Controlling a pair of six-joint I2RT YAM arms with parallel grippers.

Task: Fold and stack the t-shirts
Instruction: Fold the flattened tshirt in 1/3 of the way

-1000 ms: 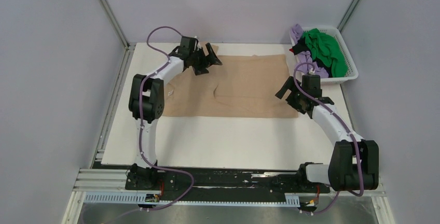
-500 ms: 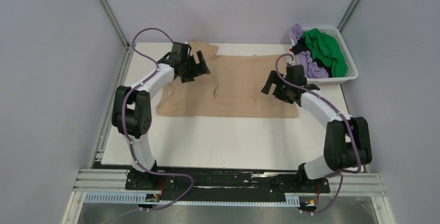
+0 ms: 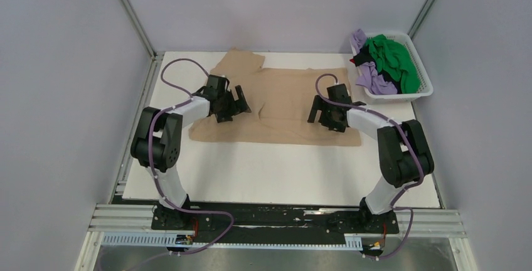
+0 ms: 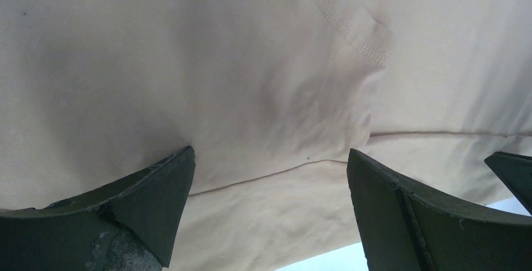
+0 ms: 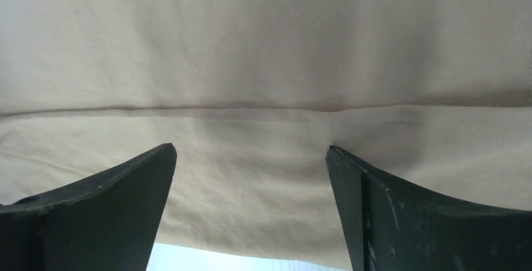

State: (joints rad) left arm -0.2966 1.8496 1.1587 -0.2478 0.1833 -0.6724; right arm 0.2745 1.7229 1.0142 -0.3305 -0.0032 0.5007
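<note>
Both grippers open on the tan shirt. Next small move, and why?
Probably drag the shirt toward the near side of the table: left gripper and right gripper press down open, holding nothing, on the flat tan cloth t-shirt, whose edge shows low in both wrist views.

two robot arms, the left arm (image 3: pixel 188 109) and the right arm (image 3: pixel 370 119), are each built of white tube-like links joined by bulky black joint housings. a thin lilac cable (image 3: pixel 179 61) loops along each one. the black left gripper (image 3: pixel 237 101) and right gripper (image 3: pixel 317 115) carry dark, wedge-shaped fingers (image 4: pixel 150 196) with scuffed, greyish edges.
</note>
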